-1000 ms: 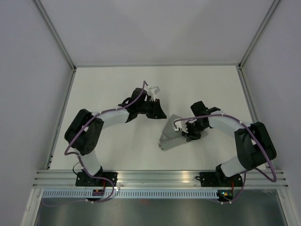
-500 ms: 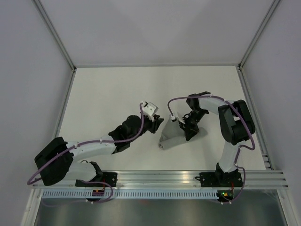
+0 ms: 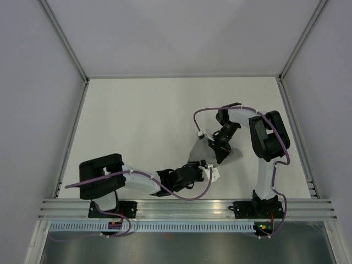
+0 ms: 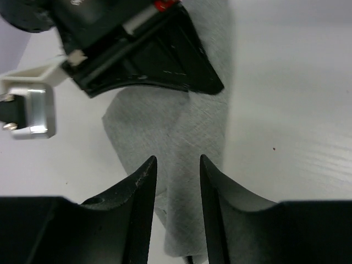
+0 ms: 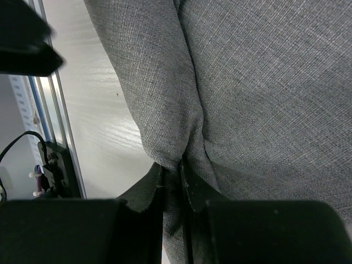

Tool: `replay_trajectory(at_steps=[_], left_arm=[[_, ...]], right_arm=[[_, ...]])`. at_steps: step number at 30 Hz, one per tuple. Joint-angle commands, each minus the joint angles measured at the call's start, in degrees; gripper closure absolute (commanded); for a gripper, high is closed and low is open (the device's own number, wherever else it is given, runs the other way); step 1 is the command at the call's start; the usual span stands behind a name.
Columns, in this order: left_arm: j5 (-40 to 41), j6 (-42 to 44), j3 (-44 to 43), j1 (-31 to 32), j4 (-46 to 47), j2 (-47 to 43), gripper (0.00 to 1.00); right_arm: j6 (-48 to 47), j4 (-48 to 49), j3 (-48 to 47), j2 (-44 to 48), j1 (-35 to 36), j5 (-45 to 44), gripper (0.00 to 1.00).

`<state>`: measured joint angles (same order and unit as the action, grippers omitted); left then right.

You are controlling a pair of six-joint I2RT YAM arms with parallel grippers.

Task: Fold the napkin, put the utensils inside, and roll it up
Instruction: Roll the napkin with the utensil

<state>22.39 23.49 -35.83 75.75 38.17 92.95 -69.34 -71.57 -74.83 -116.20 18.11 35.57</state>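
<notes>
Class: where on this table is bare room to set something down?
Free: the table far of the napkin up to the back wall, and left of the napkin to the side rail. Crowded: near right, where the left gripper and right gripper crowd the napkin.

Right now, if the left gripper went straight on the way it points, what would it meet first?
The napkin, pinched in the right gripper. It lies just ahead of the left gripper, whose jaws stand open; how near is unclear.
</notes>
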Motion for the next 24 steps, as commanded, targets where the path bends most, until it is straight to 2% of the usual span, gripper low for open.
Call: replay_trajectory(at_steps=[1,11,15,16,17,19,20,22,24], left_arm=[[-0.1,7.9,-4.8,1.2,-0.1,4.6,0.57],[-2.3,9.2,-8.9,0.6,-2.9,13.8,0.55],[-3.7,6.7,-8.6,-0.5,-4.9,14.4,0.58],[-4.5,5.8,-8.6,-0.9,-6.0,14.2,0.62],[-5.0,5.1,-8.7,-1.2,-7.8,14.1,0.72],[-6.8,3.5,-8.6,-2.1,-10.1,13.9,0.82],[-8.0,2.7,-8.5,-2.4,-10.8,13.9,0.91],[-9.1,1.7,-8.6,-2.9,-12.2,13.8,0.97],[-11.8,0.3,-8.1,-3.6,-13.8,13.1,0.98]], right_arm=[[-1.9,5.0,-1.5,-3.0,-0.1,-1.0,0.97],[-1.3,5.4,-1.7,-4.0,-0.1,-1.3,0.98],[-1.9,5.0,-1.6,-4.3,-0.1,-1.6,0.98],[-2.1,4.9,-1.5,-4.3,-0.1,-1.7,0.98],[-2.5,4.9,-1.4,-4.4,-0.1,-1.9,0.98],[-3.0,4.5,-1.3,-4.5,-0.1,-2.2,0.98],[-3.0,4.5,-1.4,-4.6,-0.1,-2.4,0.98],[-3.3,4.5,-1.3,-4.6,-0.3,-2.7,0.98],[-3.8,4.5,-1.5,-4.9,-0.6,-3.0,0.97]])
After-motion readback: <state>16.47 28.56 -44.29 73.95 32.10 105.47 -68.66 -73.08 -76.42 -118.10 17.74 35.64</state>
